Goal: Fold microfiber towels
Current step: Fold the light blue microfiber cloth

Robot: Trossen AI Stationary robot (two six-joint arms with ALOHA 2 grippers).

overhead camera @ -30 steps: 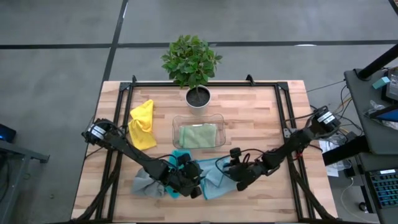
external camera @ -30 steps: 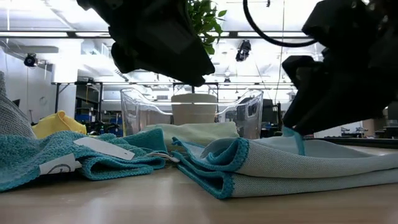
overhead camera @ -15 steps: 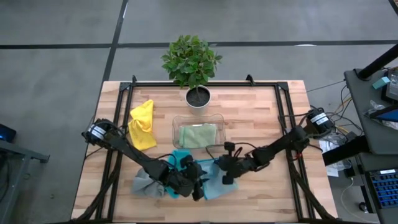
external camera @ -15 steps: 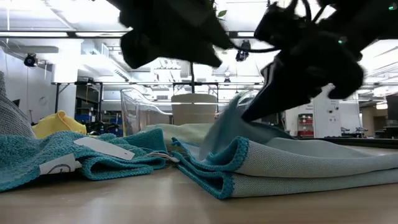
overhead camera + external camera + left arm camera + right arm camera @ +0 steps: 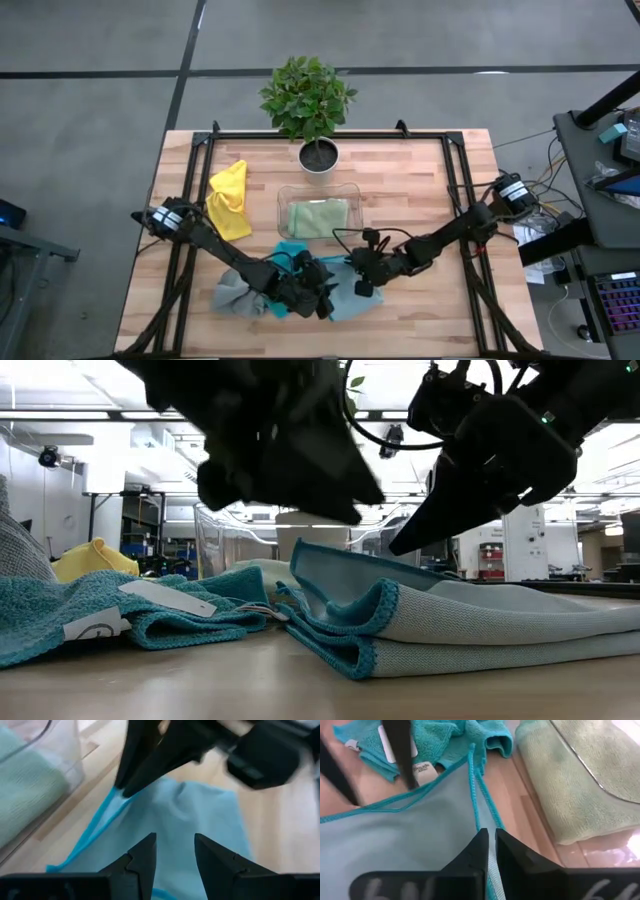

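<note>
Microfiber towel in yellow (image 5: 229,200) at the left of the wooden table (image 5: 420,170), crumpled, lying along the black frame rail beside the left arm's base. Nearer the front edge, grey towel (image 5: 228,292), bunched in a heap, partly under the left arm. Next to it, teal towel (image 5: 60,610), rumpled, white tags (image 5: 165,598) face up, its edge just beside the light blue one. Left gripper (image 5: 174,855) hanging low over the middle of the light blue towel (image 5: 500,625), fingers spread apart, nothing between them, cloth visible through the gap. Behind, at the table's centre, clear tray (image 5: 282,212) with the sage green towel (image 5: 318,217) folded flat inside it. Farther back, potted plant (image 5: 308,95) at the rear edge, just behind the tray. Light blue towel flat on the wood at the front centre, teal-stitched hem all round, near side already doubled over in a thick fold, one corner raised off the rest. Right gripper (image 5: 489,842) reaching in from the right, fingers pressed together on that raised corner, pinching the stitched hem, held above the table close to the left gripper. Right arm stretched low across the table from its base at the right rail.
</note>
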